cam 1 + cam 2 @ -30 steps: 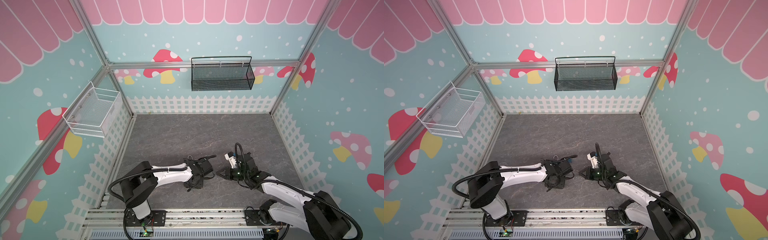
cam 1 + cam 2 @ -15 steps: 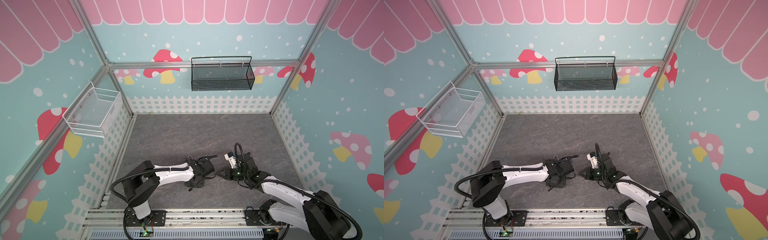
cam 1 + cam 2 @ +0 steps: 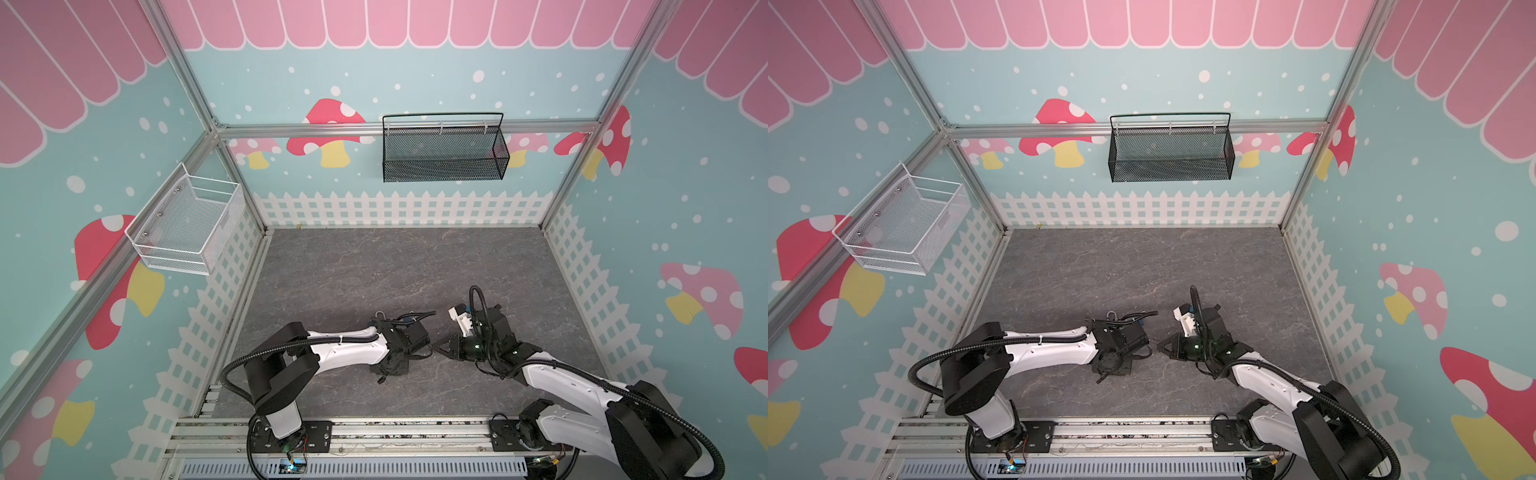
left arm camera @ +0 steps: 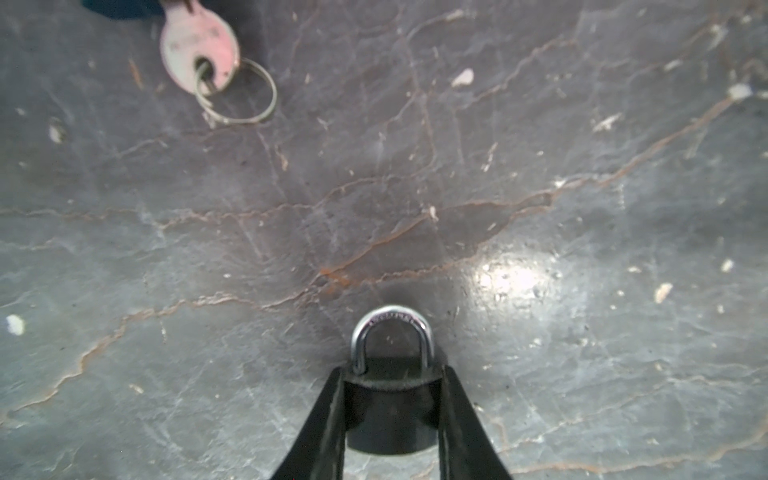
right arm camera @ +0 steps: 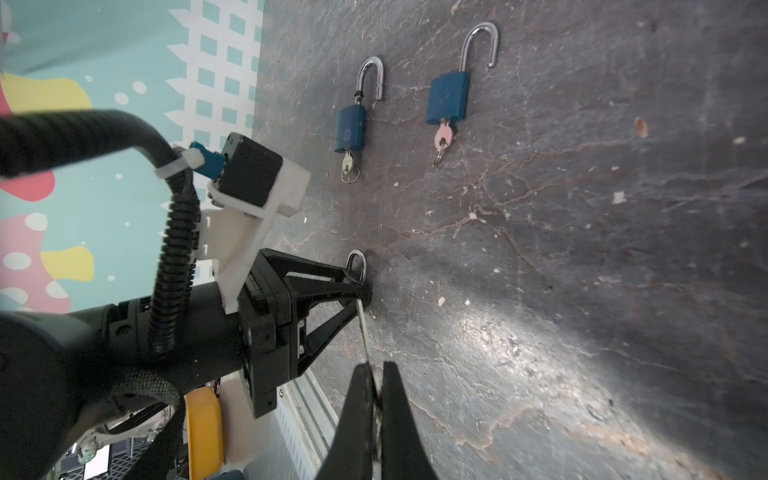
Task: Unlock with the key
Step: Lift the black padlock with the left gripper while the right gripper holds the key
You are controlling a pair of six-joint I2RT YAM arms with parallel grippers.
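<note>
A small black padlock (image 4: pixel 390 399) with a silver shackle (image 4: pixel 392 332) lies on the grey floor. My left gripper (image 4: pixel 392 370) points down at it, and both fingers press against the sides of its body. My right gripper (image 5: pixel 376 365) is shut on the key (image 5: pixel 362 328). The key's thin silver blade reaches toward the left gripper's fingertips (image 5: pixel 357 291) beside the padlock's shackle (image 5: pixel 356 266). No key shows in the padlock's near face. In a top view the two grippers nearly meet, left gripper (image 3: pixel 422 352) and right gripper (image 3: pixel 435 347).
Two blue padlocks (image 5: pixel 351 126) (image 5: pixel 448 97) lie on the floor with open shackles and keys in them. One of these keys, with its ring (image 4: pixel 199 45), shows in the left wrist view. A black basket (image 3: pixel 444 147) and a white basket (image 3: pixel 187 226) hang on the walls.
My left gripper has shifted slightly right toward the right gripper, and its jaws have narrowed onto the black padlock. The right gripper has kept its place with the key.
</note>
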